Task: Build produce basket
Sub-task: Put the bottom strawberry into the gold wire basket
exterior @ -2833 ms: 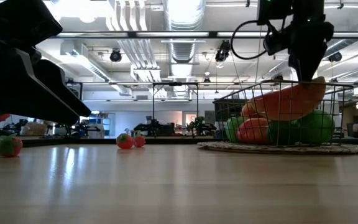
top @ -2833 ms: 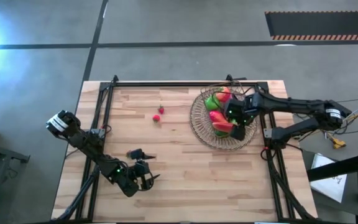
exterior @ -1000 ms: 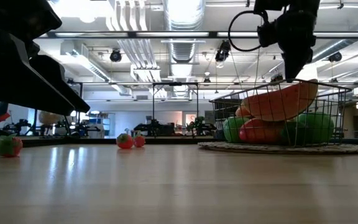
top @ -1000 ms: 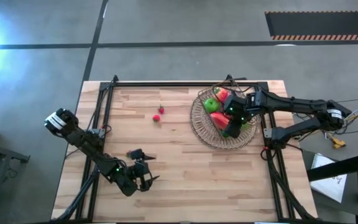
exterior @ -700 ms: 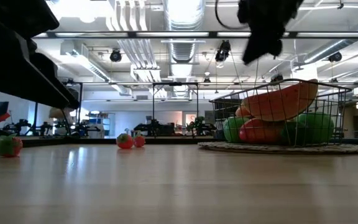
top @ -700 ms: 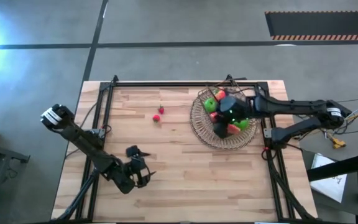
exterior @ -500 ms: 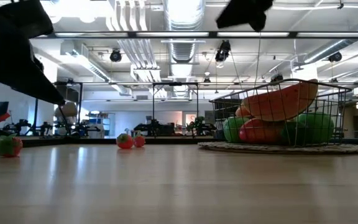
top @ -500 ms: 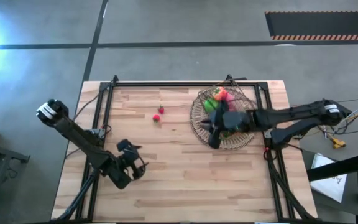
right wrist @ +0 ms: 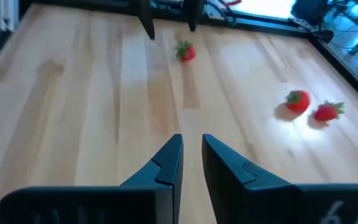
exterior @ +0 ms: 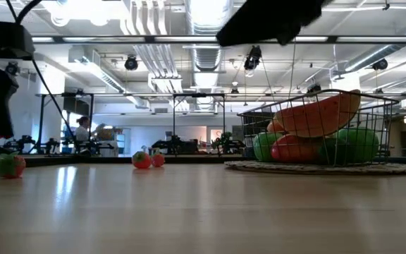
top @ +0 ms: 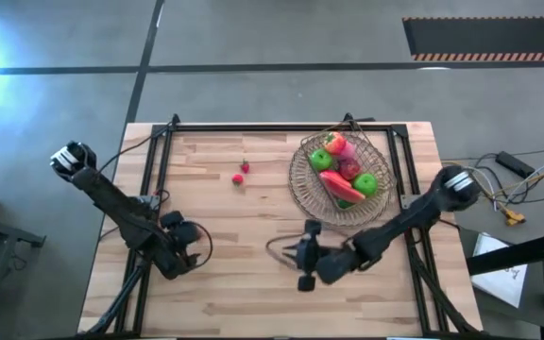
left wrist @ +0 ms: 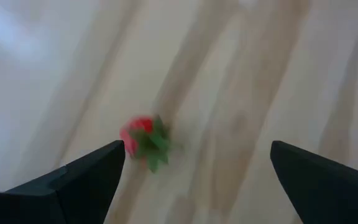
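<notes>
The basket (top: 302, 179) sits on the far right part of the table (top: 253, 283). It holds most of the produce: 2 green apples (top: 321, 160), a long watermelon slice (top: 340, 185), and some red and pink fruit (top: 337, 145) near its far edge. In the low view the watermelon slice lies on top of the pile, above the green ones. So most of the job looks done.

3 strawberries are not in the basket yet. 2 strawberries (top: 242, 172) lie close together in the far middle of the table, well apart from the basket. A third strawberry (left wrist: 143, 137) lies near the left edge, just in front of the left hand.

The left hand (top: 187, 244) is low at the near left, fingers spread wide, empty, pointing at that strawberry. It looks ready to grab it.

The right hand (right wrist: 191, 155) is over the near middle of the table, out of the basket. Its fingers are nearly pressed together and hold nothing.

What is left: pick up the 3 strawberries and put them in the basket.
</notes>
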### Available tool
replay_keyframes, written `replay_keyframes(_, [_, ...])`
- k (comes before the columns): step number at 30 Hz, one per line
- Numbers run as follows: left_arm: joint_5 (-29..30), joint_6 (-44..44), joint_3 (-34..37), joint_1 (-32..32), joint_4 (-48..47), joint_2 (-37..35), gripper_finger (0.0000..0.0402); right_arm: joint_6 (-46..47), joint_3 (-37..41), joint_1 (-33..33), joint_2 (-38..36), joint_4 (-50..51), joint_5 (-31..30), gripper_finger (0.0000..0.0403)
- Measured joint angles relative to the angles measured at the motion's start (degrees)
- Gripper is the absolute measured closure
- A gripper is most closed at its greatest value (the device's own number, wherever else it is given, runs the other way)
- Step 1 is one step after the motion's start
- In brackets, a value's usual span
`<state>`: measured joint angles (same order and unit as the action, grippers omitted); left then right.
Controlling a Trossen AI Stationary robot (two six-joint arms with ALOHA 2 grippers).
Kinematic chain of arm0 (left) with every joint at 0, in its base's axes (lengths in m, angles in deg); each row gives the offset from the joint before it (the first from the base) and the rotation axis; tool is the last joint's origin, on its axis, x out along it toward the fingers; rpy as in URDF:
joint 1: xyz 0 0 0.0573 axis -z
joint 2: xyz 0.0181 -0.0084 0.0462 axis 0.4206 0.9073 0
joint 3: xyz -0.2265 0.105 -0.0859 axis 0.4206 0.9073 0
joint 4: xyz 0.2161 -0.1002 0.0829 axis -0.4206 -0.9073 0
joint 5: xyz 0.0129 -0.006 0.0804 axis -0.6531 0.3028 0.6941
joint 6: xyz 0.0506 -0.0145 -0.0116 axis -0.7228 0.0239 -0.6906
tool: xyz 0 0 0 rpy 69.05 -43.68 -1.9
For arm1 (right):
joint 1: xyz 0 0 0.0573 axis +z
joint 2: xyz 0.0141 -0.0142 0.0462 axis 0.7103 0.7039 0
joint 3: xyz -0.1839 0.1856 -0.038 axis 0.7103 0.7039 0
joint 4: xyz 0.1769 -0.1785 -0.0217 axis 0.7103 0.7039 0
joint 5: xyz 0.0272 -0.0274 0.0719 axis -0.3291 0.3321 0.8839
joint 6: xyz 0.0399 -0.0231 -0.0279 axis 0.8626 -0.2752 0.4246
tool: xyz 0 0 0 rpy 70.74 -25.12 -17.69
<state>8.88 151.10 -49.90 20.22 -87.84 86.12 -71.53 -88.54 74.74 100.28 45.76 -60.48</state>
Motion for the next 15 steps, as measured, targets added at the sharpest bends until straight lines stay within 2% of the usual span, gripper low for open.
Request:
replay_keyframes(3, [-1.46,0.69,0.04,2.56,-0.56,-0.06,0.0015,0.26,0.0,1.56,5.85,-5.74,-3.36,0.0351])
replay_keyframes(7, [-1.51,8.47,0.11,6.47,-4.24,-0.04,0.0015,0.5,0.0,2.69,11.38,-12.1,-3.94,0.0351])
replay_keyframes(12, [3.74,20.07,1.48,10.67,-7.05,0.4,0.0015,2.4,0.0,3.17,14.91,-15.27,-4.01,0.0351])
replay_keyframes(15, [6.79,22.19,4.22,11.35,-5.64,1.33,0.0015,3.91,0.0,3.16,15.49,-15.5,-4.55,0.0351])
